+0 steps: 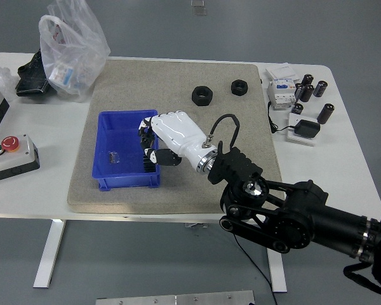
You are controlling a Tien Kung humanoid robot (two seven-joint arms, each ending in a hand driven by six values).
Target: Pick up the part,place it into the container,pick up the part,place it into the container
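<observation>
My right hand [150, 143], white with black finger joints, hangs over the right side of the blue bin [124, 115]. Its fingers are curled shut around a small dark part that they mostly hide. In the bin lie a small grey part [114, 155] and a black ribbed part [147, 167], the latter partly under my hand. Two black hex nuts [202, 95] [240, 87] lie on the beige mat [178, 187] at the back right. My left arm is out of view.
A clear plastic bag [70, 51] and a black object [32, 79] sit at the back left. A button box [9, 155] is on the left. A white breaker [281, 92], several black cylinders [325, 112] and a black adapter [306, 129] stand at the right.
</observation>
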